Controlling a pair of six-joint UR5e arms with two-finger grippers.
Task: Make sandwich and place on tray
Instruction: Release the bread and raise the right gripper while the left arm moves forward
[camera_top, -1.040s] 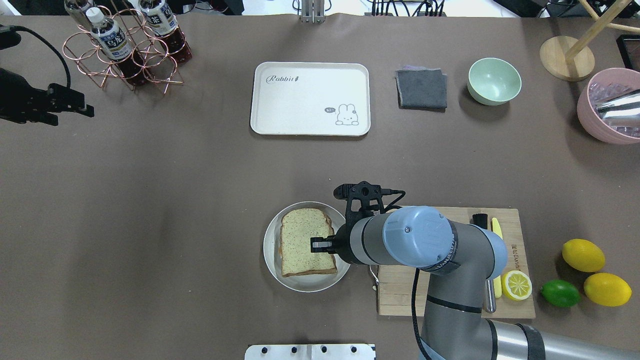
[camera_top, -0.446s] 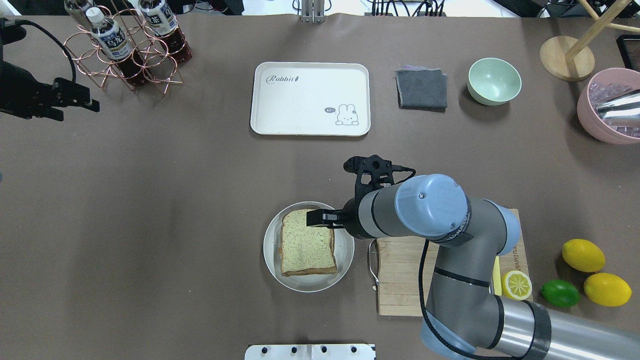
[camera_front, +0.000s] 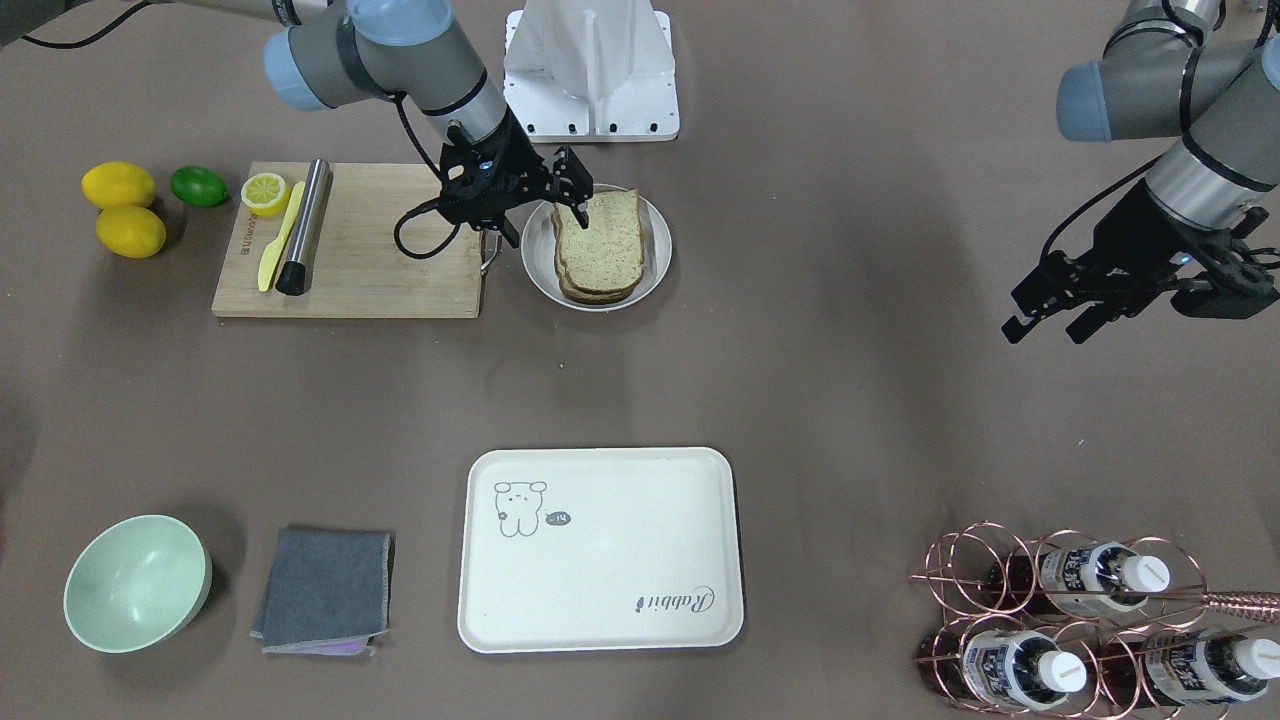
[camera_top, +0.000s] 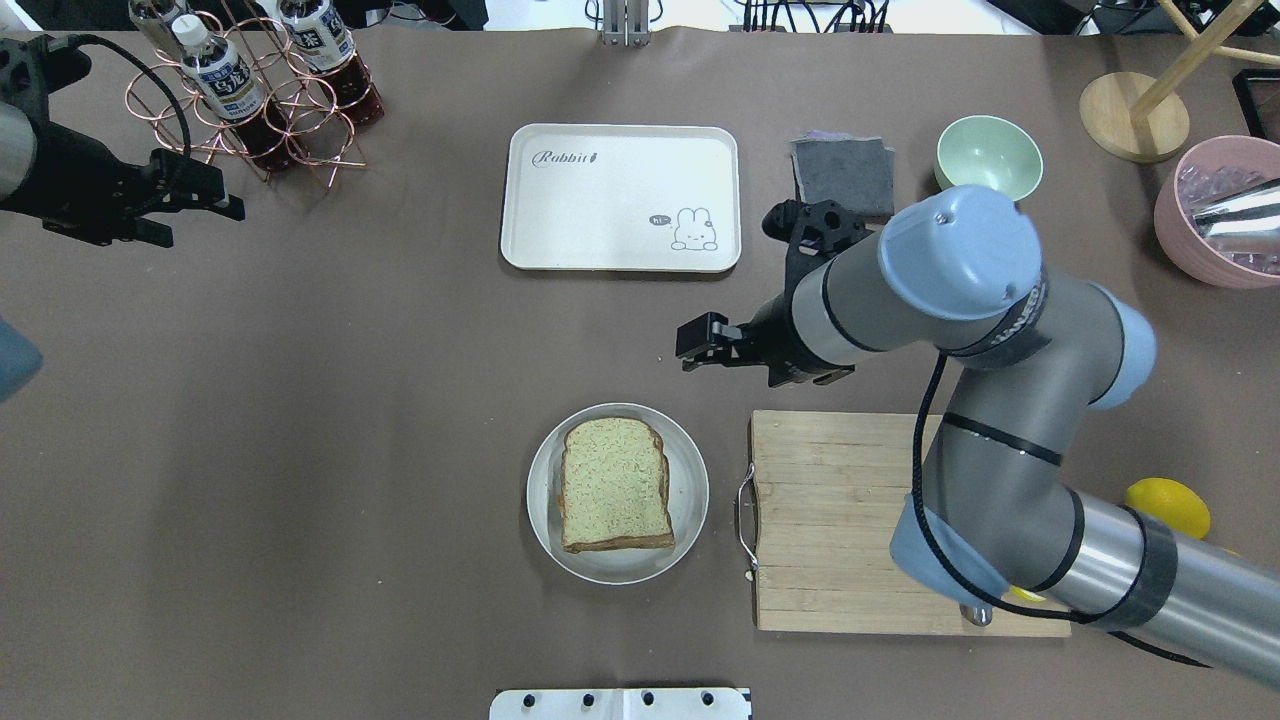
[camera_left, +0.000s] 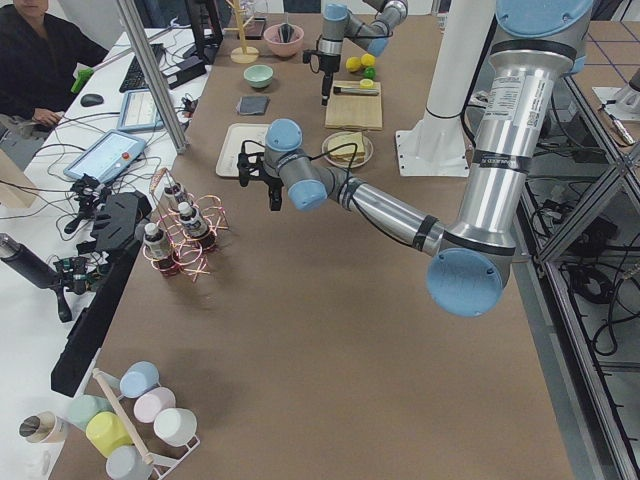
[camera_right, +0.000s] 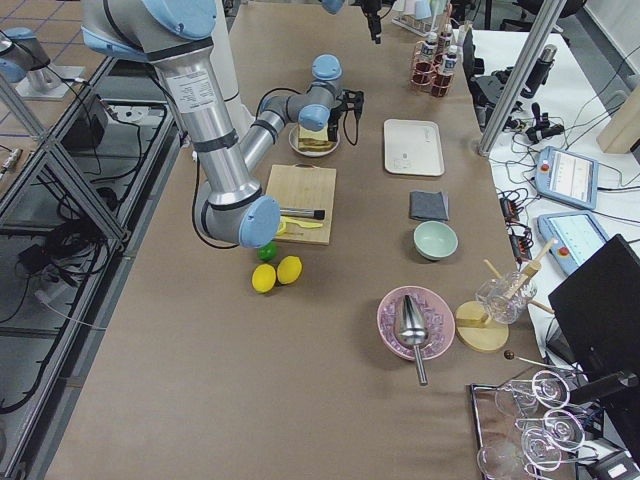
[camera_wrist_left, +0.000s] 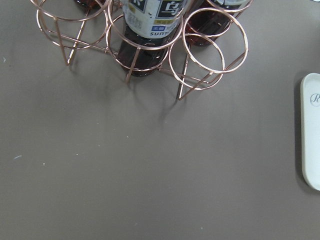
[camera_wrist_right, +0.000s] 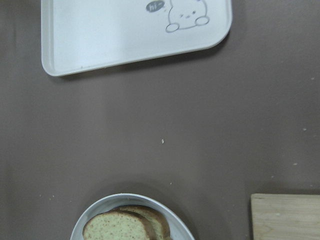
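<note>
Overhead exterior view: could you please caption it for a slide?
Right gripper hovers between the plated sandwich and the tray.

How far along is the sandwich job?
Done: the sandwich sits assembled on its plate. In hand: nothing; the right gripper hangs open between plate and tray, the left gripper open by the bottle rack. Left: moving the sandwich onto the tray, which holds nothing yet.

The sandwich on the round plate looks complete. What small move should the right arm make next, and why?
Probably draw the right gripper back from the plate, over the cutting board. The sandwich lies stacked on that plate, the tray holds nothing, and the gripper hangs empty, raised clear of the plate on its tray side.
</note>
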